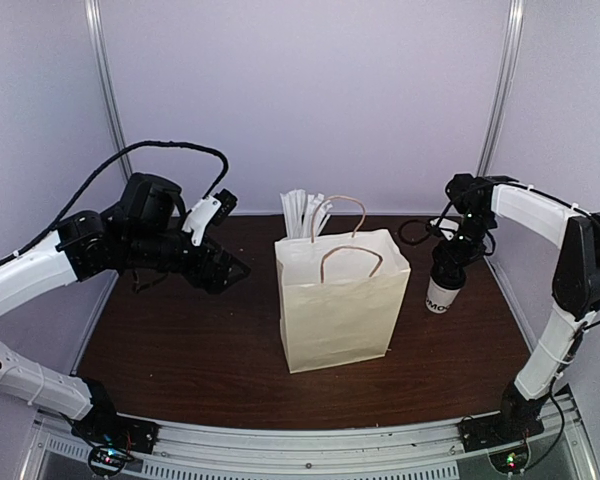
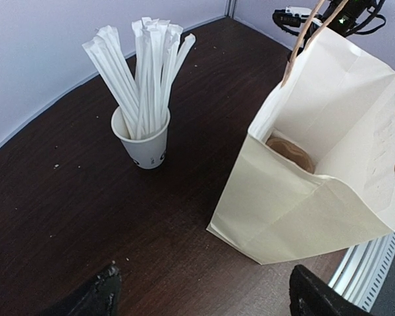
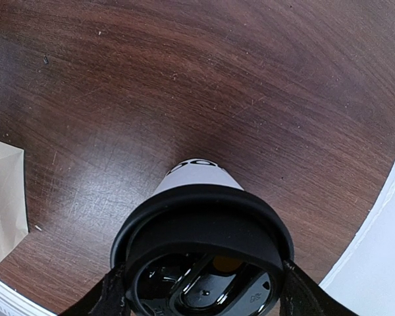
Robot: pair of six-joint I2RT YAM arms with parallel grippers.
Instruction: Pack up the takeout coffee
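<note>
The right end effector [image 1: 450,262] is positioned directly above the takeout coffee [image 1: 441,292], pointing down, with one finger on each side of the black lid [image 3: 204,224]. In the right wrist view both fingers [image 3: 108,296] lie at the lid's rim, touching it. Whether the grip is closed on the lid cannot be determined. The takeout coffee stands upright on the desk [image 1: 180,360], to the right of the paper bag [image 1: 340,300] and apart from it, near the desk's right edge. Its white paper cup [image 3: 194,172] tapers downward and carries dark lettering low on its side. The left end effector [image 2: 204,299] is held above the desk on the left side of the bag, with its jaws wide apart and nothing between them. The paper bag stands upright at the centre of the desk with its mouth open and its brown handles [image 2: 297,49] raised. A brown pulp tray [image 2: 289,151] lies inside the bag at the bottom. A second white cup [image 2: 145,141], filled with tall white wrapped sticks [image 2: 141,72], stands upright on the desk behind the bag, apart from it.
</note>
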